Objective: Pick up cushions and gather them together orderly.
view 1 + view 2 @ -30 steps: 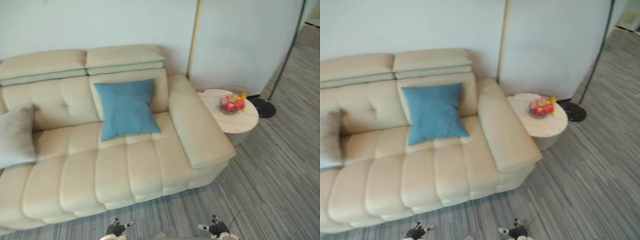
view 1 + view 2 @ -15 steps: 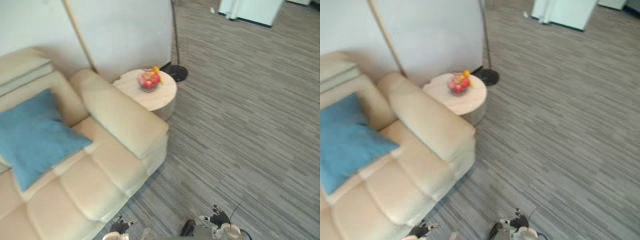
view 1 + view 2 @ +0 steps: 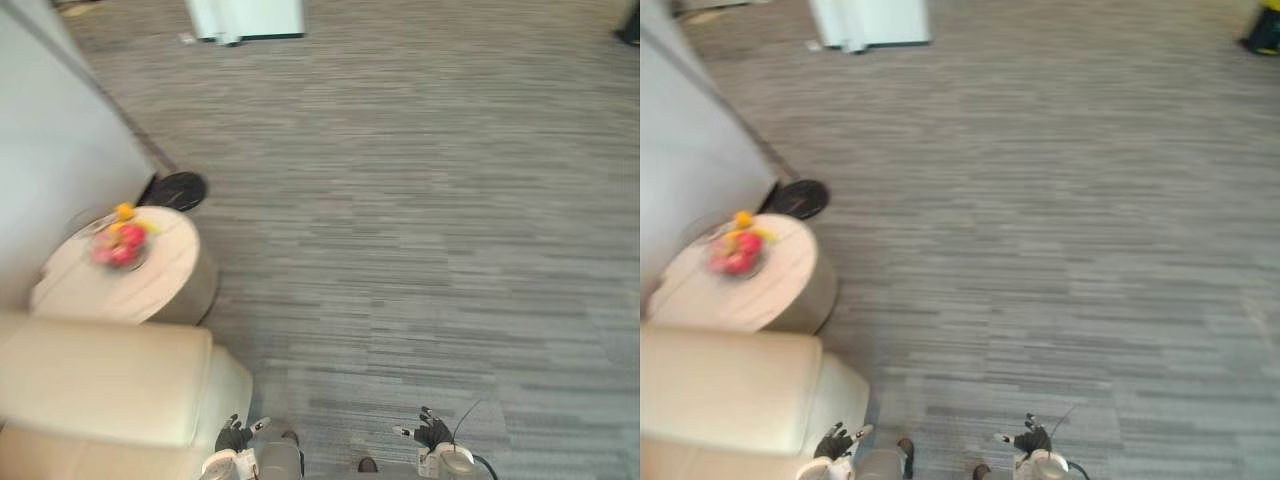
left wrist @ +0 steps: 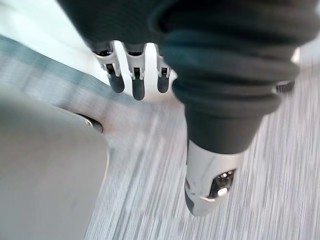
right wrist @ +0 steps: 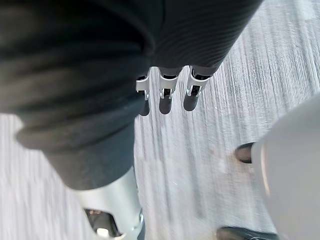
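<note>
- Grey striped carpet (image 3: 420,220) is covering nearly all of the floor, running out from the round side table (image 3: 150,278) to the top, right and bottom edges in the head views.
- Pale grey wall (image 3: 50,150) is rising just behind the table and is being cut off at the corner of the view.
- Cream sofa (image 3: 100,380) is lying just beside the table, on the robot's side of it. Its armrest end is showing and the seat is being cut off, so I cannot tell where the cushions are lying.
- White cabinet (image 3: 245,18) is standing well apart from the table, across the carpet, with its upper part cut off.
- Black round disc (image 3: 175,188) is lying on the floor near the table, by the foot of the wall.
- Bowl of red and yellow fruit (image 3: 118,245) is sitting on the table top, too blurred to make out each piece.
- Left hand (image 3: 236,438) is hanging low beside the sofa's end, nearer the robot than the table. Its fingers (image 4: 137,85) are pointing down at a slant, relaxed and holding nothing.
- Right hand (image 3: 430,433) is hanging well apart from the table, over bare carpet. Its fingers (image 5: 167,97) are likewise slanting and slack, with nothing in them.
- Dark object (image 3: 1264,30) is showing far across the floor from the table, mostly cut off and too small to identify.
</note>
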Available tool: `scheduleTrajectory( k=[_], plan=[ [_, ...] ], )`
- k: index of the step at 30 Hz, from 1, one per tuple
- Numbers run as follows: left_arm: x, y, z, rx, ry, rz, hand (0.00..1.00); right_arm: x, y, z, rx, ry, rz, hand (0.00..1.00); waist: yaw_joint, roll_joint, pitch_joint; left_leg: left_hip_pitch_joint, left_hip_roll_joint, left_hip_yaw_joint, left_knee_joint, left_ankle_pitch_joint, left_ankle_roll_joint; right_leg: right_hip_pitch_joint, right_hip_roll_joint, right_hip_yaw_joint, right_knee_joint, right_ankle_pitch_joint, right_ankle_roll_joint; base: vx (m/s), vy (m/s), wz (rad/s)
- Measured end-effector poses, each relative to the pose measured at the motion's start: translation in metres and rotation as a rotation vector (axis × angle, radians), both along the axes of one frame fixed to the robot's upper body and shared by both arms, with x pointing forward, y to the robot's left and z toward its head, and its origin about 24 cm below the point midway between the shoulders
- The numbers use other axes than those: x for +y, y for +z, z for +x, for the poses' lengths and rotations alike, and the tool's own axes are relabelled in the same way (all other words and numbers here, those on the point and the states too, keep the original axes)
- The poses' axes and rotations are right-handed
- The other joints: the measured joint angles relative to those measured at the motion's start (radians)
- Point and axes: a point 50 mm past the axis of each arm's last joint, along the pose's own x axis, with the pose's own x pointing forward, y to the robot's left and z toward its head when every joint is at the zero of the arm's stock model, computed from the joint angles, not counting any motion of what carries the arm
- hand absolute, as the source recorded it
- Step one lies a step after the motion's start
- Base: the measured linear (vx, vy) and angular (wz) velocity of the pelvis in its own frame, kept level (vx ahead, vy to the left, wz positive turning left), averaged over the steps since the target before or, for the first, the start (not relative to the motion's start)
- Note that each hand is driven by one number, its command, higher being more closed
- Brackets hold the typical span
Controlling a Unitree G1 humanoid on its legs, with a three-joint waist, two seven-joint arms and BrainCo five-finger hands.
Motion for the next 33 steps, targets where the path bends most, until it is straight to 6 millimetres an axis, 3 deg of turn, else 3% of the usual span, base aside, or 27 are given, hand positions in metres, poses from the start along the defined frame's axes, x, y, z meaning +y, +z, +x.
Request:
scheduleTrajectory(
  k=[2,3,4,6,7,8,10,12,13,14,15,16,17,18,19,20,21,22,24,26,27,28,29,30,32,33],
  plan=[
    [0.006,0.001,0.001,-0.004,0.011,0.012,0.00,0.014,0.000,0.003,-0.012,-0.009,0.043,0.00,0.023,-0.025,0.001,0.069,0.006,0.110,-0.022,-0.021,0.008,-0.053,-0.040,-0.097,0.092,0.005,0.041,0.28,0.172,-1.68],
    [0.005,0.001,0.002,-0.003,-0.004,0.014,0.00,0.018,0.001,0.005,-0.025,-0.047,0.074,0.00,0.023,-0.027,0.000,0.113,0.005,0.171,-0.051,-0.021,0.009,-0.083,-0.083,-0.217,0.136,0.014,0.070,0.25,0.142,-1.39],
    [0.003,0.001,0.004,-0.001,-0.029,0.014,0.00,0.019,0.002,0.006,-0.038,-0.088,0.093,0.00,0.020,-0.020,0.003,0.151,0.005,0.208,-0.075,-0.021,0.010,-0.085,-0.133,-0.376,0.146,0.009,0.075,0.22,0.121,-1.19],
    [-0.001,0.001,0.006,0.003,-0.057,0.010,0.00,0.017,0.002,0.006,-0.040,-0.116,0.099,0.00,0.015,-0.012,0.002,0.202,0.013,0.272,-0.108,-0.021,0.010,-0.068,-0.190,-0.589,0.095,0.020,0.051,0.22,0.043,-0.97],
    [-0.003,0.001,0.008,0.003,-0.076,0.010,0.00,0.014,0.002,0.006,-0.041,-0.135,0.099,0.00,0.011,-0.010,0.003,0.220,0.017,0.295,-0.124,-0.021,0.010,-0.073,-0.188,-0.635,0.026,0.039,0.036,0.28,-0.039,-1.02],
    [-0.004,0.000,0.008,0.008,-0.098,0.009,0.00,0.011,0.003,0.008,-0.048,-0.137,0.090,0.00,0.003,0.000,0.002,0.232,0.026,0.308,-0.138,-0.021,0.009,-0.081,-0.162,-0.634,-0.019,0.082,0.009,0.25,-0.079,-0.79],
    [-0.011,-0.001,0.008,0.020,-0.139,0.002,0.00,-0.004,0.004,0.010,-0.048,-0.147,0.056,0.00,0.001,0.027,-0.007,0.250,0.057,0.314,-0.155,-0.012,-0.003,-0.085,-0.116,-0.636,-0.053,0.122,-0.011,0.28,-0.139,-1.09],
    [-0.023,-0.001,0.013,0.012,-0.179,-0.015,0.00,-0.023,0.005,0.012,-0.042,-0.154,0.010,0.00,-0.002,0.065,0.010,0.288,0.057,0.310,-0.167,0.015,-0.023,-0.137,-0.147,-0.652,0.086,0.120,-0.013,0.30,-0.140,-1.05],
    [-0.026,-0.001,0.015,0.009,-0.186,-0.019,0.00,-0.030,0.006,0.012,-0.044,-0.161,-0.005,0.00,-0.009,0.067,0.013,0.295,0.053,0.307,-0.166,0.025,-0.021,-0.155,-0.163,-0.654,0.141,0.116,-0.027,0.18,-0.120,-0.61],
    [-0.031,-0.001,0.016,0.008,-0.197,-0.029,0.00,-0.042,0.007,0.006,-0.037,-0.176,-0.033,0.00,-0.020,0.081,0.008,0.321,0.065,0.299,-0.123,0.034,-0.031,-0.202,-0.164,-0.658,0.184,0.068,-0.027,0.14,-0.126,-0.49],
    [-0.023,-0.002,0.010,0.020,-0.188,-0.013,0.00,-0.036,0.004,0.000,-0.022,-0.181,-0.019,0.00,-0.017,0.047,-0.013,0.307,0.063,0.295,-0.031,0.033,-0.034,-0.160,-0.146,-0.670,0.020,0.138,-0.060,0.29,-0.259,-0.75],
    [-0.021,-0.002,0.009,0.019,-0.153,-0.014,0.00,-0.036,0.001,-0.010,-0.001,-0.181,-0.020,0.00,-0.020,0.048,-0.019,0.257,0.117,0.273,0.178,0.034,-0.031,-0.100,-0.104,-0.678,-0.037,0.107,-0.074,0.39,-0.245,-0.92],
    [-0.017,-0.001,0.006,0.014,-0.125,-0.011,0.00,-0.036,0.001,-0.011,-0.003,-0.177,-0.020,0.00,-0.012,0.065,-0.015,0.186,0.184,0.236,0.382,0.100,0.026,-0.049,-0.047,-0.651,-0.089,0.101,-0.080,0.39,-0.224,-1.08],
    [-0.016,-0.002,0.005,0.017,-0.115,-0.011,0.00,-0.034,0.001,-0.010,-0.003,-0.172,-0.017,0.00,-0.006,0.073,-0.008,0.143,0.215,0.209,0.504,0.185,0.063,-0.015,-0.016,-0.622,-0.114,0.096,-0.085,0.28,-0.088,-1.11],
    [-0.015,-0.002,0.004,0.020,-0.113,-0.011,0.00,-0.033,0.001,-0.009,-0.005,-0.173,-0.014,0.00,0.005,0.070,-0.002,0.092,0.234,0.161,0.619,0.250,0.070,0.017,0.007,-0.590,-0.135,0.090,-0.090,0.35,-0.063,-1.15],
    [-0.014,-0.001,0.005,0.015,-0.117,-0.007,0.00,-0.032,0.001,-0.009,-0.004,-0.178,-0.012,0.00,0.007,0.068,0.001,0.015,0.215,0.104,0.728,0.148,0.042,0.051,0.023,-0.527,-0.149,0.063,-0.101,0.37,-0.039,-1.24],
    [-0.012,0.000,0.008,0.008,-0.119,-0.001,0.00,-0.032,0.001,-0.008,-0.002,-0.187,-0.010,0.00,0.006,0.062,0.005,-0.052,0.177,0.087,0.747,0.069,0.037,0.079,0.024,-0.473,-0.169,0.059,-0.101,0.45,-0.021,-1.34],
    [-0.012,0.002,0.012,-0.007,-0.124,0.003,0.00,-0.034,0.001,-0.008,0.004,-0.194,-0.014,0.00,0.013,0.054,0.009,-0.100,0.147,0.095,0.703,0.012,0.046,0.105,0.019,-0.419,-0.193,0.061,-0.098,0.31,0.016,-1.28],
    [-0.014,0.003,0.015,-0.027,-0.147,0.011,0.00,-0.031,0.000,-0.007,0.006,-0.221,0.003,0.00,0.034,0.056,0.011,-0.165,0.102,0.116,0.516,-0.035,0.048,0.150,0.012,-0.333,-0.233,0.061,-0.090,0.41,0.094,-1.54],
    [-0.015,0.005,0.019,-0.039,-0.155,0.014,0.00,-0.032,-0.001,-0.010,0.009,-0.260,0.006,0.00,0.037,0.052,0.011,-0.182,0.012,0.031,0.199,-0.011,0.022,0.192,-0.009,-0.268,-0.260,0.039,-0.057,0.45,0.182,-1.24],
    [-0.016,0.004,0.018,-0.036,-0.157,0.014,0.00,-0.033,-0.001,-0.011,0.013,-0.266,0.003,0.00,0.040,0.050,0.013,-0.190,-0.034,-0.041,0.034,0.083,0.013,0.227,-0.022,-0.218,-0.272,0.012,-0.031,0.53,0.264,-1.19],
    [-0.012,0.005,0.017,-0.033,-0.160,0.025,0.00,-0.029,-0.002,-0.014,0.023,-0.266,0.010,0.00,0.054,0.024,-0.006,-0.170,-0.074,-0.061,0.009,0.142,0.015,0.249,-0.050,-0.168,-0.284,0.004,-0.006,0.58,0.258,-1.00],
    [-0.009,0.005,0.018,-0.035,-0.165,0.035,0.00,-0.026,-0.003,-0.015,0.024,-0.268,0.019,0.00,0.048,0.006,-0.018,-0.160,-0.088,-0.045,0.005,0.133,0.017,0.259,-0.070,-0.156,-0.290,0.005,-0.006,0.65,0.215,-0.63],
    [-0.010,0.008,0.026,-0.050,-0.182,0.038,0.00,-0.023,-0.004,-0.018,0.035,-0.268,0.026,0.00,0.040,-0.012,-0.018,-0.165,-0.091,-0.018,0.053,0.108,0.048,0.254,-0.092,-0.136,-0.272,0.030,0.011,0.65,0.195,-0.26],
    [-0.006,0.008,0.027,-0.054,-0.164,0.042,0.00,-0.018,-0.005,-0.016,0.032,-0.272,0.042,0.00,0.054,-0.022,-0.008,-0.172,-0.077,0.032,0.199,0.085,0.076,0.258,-0.114,-0.068,-0.197,0.078,0.015,0.68,0.259,-0.56],
    [-0.004,0.007,0.023,-0.045,-0.141,0.039,0.00,-0.017,-0.005,-0.018,0.029,-0.285,0.047,0.00,0.057,-0.026,-0.024,-0.146,-0.081,0.064,0.174,0.045,0.088,0.226,-0.118,-0.039,-0.066,0.081,0.036,0.53,0.251,-1.06]
  ],
)
